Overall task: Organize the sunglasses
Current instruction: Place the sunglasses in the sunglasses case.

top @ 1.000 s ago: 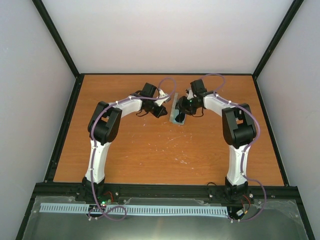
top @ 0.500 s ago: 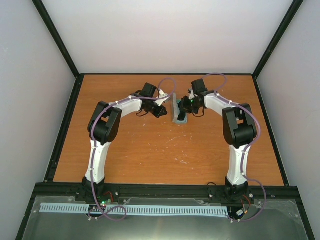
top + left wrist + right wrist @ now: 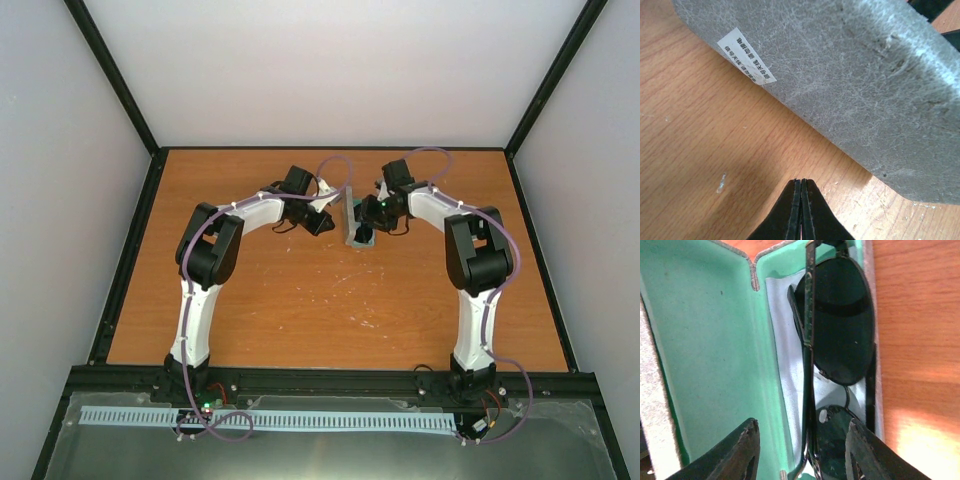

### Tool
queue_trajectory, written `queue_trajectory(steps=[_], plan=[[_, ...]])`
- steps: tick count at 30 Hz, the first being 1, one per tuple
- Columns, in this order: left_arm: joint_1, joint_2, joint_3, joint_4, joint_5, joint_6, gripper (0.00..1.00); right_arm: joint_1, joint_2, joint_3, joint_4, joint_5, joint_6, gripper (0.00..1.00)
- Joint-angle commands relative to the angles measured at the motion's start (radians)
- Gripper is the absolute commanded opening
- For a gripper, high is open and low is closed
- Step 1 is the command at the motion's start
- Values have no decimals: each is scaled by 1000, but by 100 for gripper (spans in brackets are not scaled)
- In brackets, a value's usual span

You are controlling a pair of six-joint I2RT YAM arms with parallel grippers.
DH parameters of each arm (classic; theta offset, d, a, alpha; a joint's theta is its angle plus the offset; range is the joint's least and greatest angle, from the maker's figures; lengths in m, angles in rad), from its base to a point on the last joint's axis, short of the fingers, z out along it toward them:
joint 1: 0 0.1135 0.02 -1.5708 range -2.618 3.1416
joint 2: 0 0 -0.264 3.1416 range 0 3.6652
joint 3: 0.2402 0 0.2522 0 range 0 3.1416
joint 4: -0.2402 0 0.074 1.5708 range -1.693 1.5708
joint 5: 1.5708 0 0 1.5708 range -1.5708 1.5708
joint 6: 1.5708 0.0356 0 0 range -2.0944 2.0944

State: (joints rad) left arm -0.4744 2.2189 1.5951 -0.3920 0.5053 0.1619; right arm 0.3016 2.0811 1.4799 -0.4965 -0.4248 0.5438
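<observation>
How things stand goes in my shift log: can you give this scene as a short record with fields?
sunglasses: lying in the open case, on the pale cloth
case: open, green lining showing, on the wooden table
right claw: open, one finger on each side of the sunglasses
left claw: shut, empty, beside the case's grey outside

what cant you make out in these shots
- Top view: the case is tiny and partly under the right arm; only a small dark part of the sunglasses visible there.
- Left wrist view: only the case's grey outside shows, its ends cut off by the frame; the inside is hidden.
- Right wrist view: sunglasses, lower lens cut by the bottom edge; cloth mostly under them; unclear whether the right claw touches them.
</observation>
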Motion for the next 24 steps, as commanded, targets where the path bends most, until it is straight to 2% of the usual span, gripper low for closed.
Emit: queue_trajectory(steps=[1,5,6,7,9,10,17,24], plan=[[-8,-15,2,11,14,-14,5,-14,-74,-27,13,12,-2,48],[-8,-15,3,13,15,-15,5,-22,-118,-56,31,5,5,47],[-8,-14,2,13,15,-15,5,-24,-133,-71,46,9,9,42],[-7,-15,0,13,13,-15,5,-27,-145,-81,59,18,14,32],[-7,-17,-3,14,12,-13,5,-33,-149,-83,67,47,18,7],[-8,-18,-5,16,12,-13,5,-35,-136,-68,59,63,15,3],[-8,-24,-15,15,-1,-10,5,-31,15,101,-56,68,-41,3],[-8,-19,-10,15,-2,-10,5,-24,70,130,-96,92,-74,3]])
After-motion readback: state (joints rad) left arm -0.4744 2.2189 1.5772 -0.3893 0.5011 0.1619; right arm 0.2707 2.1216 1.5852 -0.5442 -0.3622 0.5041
